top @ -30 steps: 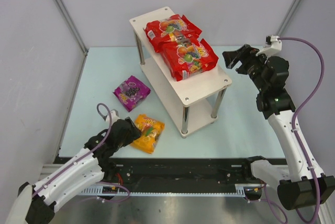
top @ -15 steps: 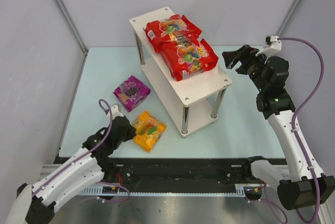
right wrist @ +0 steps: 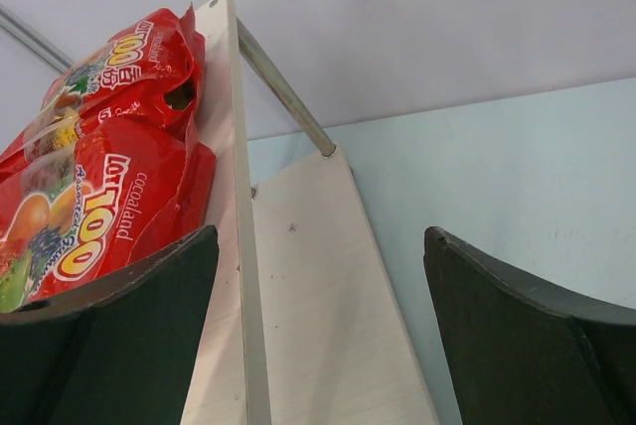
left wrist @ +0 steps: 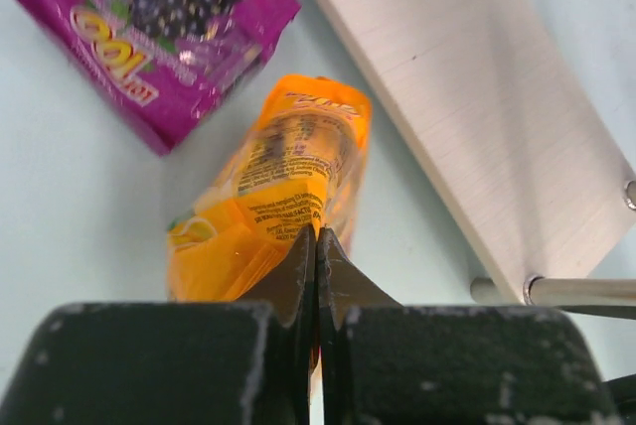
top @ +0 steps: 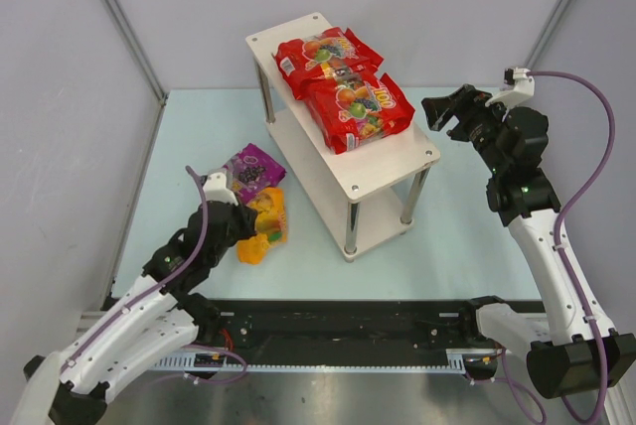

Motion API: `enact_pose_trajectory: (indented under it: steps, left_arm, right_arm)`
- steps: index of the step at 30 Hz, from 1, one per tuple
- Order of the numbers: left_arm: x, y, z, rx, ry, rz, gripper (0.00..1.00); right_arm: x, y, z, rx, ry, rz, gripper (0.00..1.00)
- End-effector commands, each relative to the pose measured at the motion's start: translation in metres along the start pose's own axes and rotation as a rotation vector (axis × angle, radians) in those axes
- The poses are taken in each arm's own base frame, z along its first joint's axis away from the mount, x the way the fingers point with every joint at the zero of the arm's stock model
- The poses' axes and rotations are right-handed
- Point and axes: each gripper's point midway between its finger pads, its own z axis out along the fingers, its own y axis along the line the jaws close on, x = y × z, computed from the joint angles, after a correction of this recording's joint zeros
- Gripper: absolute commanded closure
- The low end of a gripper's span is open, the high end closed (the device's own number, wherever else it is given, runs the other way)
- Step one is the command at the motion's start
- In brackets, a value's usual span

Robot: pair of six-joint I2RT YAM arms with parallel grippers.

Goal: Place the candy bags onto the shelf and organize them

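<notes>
Candy bags from above: two glossy red bags [top: 343, 82] lie on the shelf [top: 397, 162] top board, and the purple bag [top: 251, 169] sits on the table [top: 199, 127] just beside the orange-yellow bag [top: 260, 228]. At the left wrist, the left gripper [left wrist: 316, 238] pinches that bag's crumpled end. At the right wrist, the right gripper [right wrist: 320, 236] gapes wide, empty, beside the shelf.

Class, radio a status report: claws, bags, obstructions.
Left claw shut on orange bag. Right claw open beside shelf. Red bags shelved. Purple bag close by, on table.
</notes>
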Motion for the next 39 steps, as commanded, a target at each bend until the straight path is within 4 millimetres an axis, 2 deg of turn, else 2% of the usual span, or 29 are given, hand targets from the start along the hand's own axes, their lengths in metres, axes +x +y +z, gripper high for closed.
enact_pose_trajectory:
  steps: [1, 3, 6, 10, 13, 14, 15, 16, 18, 19, 22, 27, 31, 33, 34, 35, 37, 38, 39]
  left_arm:
    - [-0.079, -0.043, -0.014, 0.190, -0.222, -0.011, 1.00]
    - [-0.095, -0.050, -0.014, 0.220, -0.259, -0.024, 1.00]
    - [-0.107, -0.063, -0.006, 0.283, -0.269, -0.033, 1.00]
    - [-0.114, -0.076, 0.007, 0.364, -0.254, -0.050, 1.00]
    - [-0.141, -0.098, 0.008, 0.462, -0.307, -0.052, 1.00]
    - [-0.141, -0.100, 0.016, 0.467, -0.295, -0.053, 1.00]
    - [-0.143, -0.106, 0.015, 0.502, -0.291, -0.051, 1.00]
    - [-0.154, -0.113, 0.012, 0.529, -0.314, -0.054, 0.99]
    - [-0.157, -0.122, 0.017, 0.564, -0.302, -0.054, 1.00]
    - [-0.166, -0.127, 0.014, 0.586, -0.323, -0.053, 1.00]
    - [-0.175, -0.136, 0.017, 0.617, -0.328, -0.058, 1.00]
    - [-0.177, -0.140, 0.029, 0.656, -0.327, -0.099, 1.00]
    - [-0.160, -0.136, 0.065, 0.702, -0.288, -0.174, 1.00]
    - [-0.153, -0.134, 0.077, 0.722, -0.256, -0.218, 1.00]
    - [-0.155, -0.135, 0.080, 0.744, -0.274, -0.227, 1.00]
    - [-0.146, -0.131, 0.095, 0.741, -0.231, -0.261, 1.00]
    - [-0.149, -0.133, 0.102, 0.779, -0.240, -0.279, 1.00]
    - [-0.142, -0.130, 0.116, 0.775, -0.209, -0.311, 1.00]
    - [-0.139, -0.130, 0.120, 0.789, -0.196, -0.316, 1.00]
  right_arm:
    - [-0.014, 0.007, -0.001, -0.027, -0.051, -0.009, 0.11]
    - [-0.014, 0.006, -0.001, -0.024, -0.049, -0.012, 0.11]
    - [-0.014, 0.006, 0.000, -0.023, -0.050, -0.013, 0.11]
    - [-0.013, 0.004, 0.000, -0.017, -0.048, -0.014, 0.11]
    - [-0.013, 0.004, 0.001, -0.017, -0.050, -0.014, 0.11]
    - [-0.013, 0.004, 0.001, -0.018, -0.051, -0.015, 0.11]
    - [-0.014, 0.004, 0.001, -0.017, -0.053, -0.013, 0.11]
    - [-0.014, 0.004, 0.002, -0.017, -0.052, -0.013, 0.11]
    - [-0.015, 0.006, 0.002, -0.022, -0.055, -0.014, 0.11]
    - [-0.015, 0.005, 0.002, -0.020, -0.057, -0.015, 0.11]
    - [-0.015, 0.004, 0.002, -0.017, -0.058, -0.018, 0.11]
    - [-0.014, 0.003, 0.003, -0.015, -0.056, -0.018, 0.11]
    - [-0.014, 0.002, 0.004, -0.011, -0.055, -0.019, 0.11]
    - [-0.012, 0.000, 0.004, -0.006, -0.051, -0.021, 0.11]
    - [-0.013, 0.000, 0.004, -0.006, -0.054, -0.022, 0.11]
    - [-0.013, -0.001, 0.005, -0.004, -0.051, -0.021, 0.11]
    - [-0.012, -0.001, 0.006, -0.003, -0.049, -0.021, 0.11]
    - [-0.012, -0.001, 0.006, -0.005, -0.049, -0.021, 0.11]
    - [-0.012, -0.001, 0.006, -0.003, -0.050, -0.020, 0.11]
